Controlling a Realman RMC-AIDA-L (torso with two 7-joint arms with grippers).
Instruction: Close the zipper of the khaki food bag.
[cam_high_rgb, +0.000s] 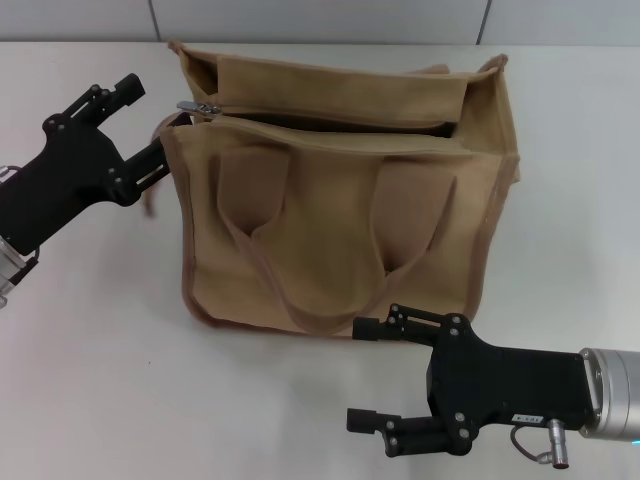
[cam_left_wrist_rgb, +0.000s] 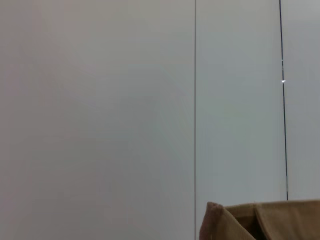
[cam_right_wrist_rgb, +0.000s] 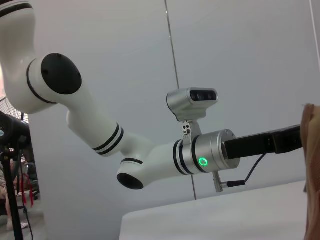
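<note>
the zipper runs across the khaki food bag, its pull beside the open-jawed left gripper; the right gripper, also open, sits near the bag's front.

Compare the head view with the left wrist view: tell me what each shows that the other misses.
Only the head view shows the zipper with its silver pull at the bag's left end, the mouth gaping, the left claw by that corner, and the open right claw near the front edge. The left wrist view shows more of the wall's seams. Both show the khaki bag, though the wrist view catches just a corner.
</note>
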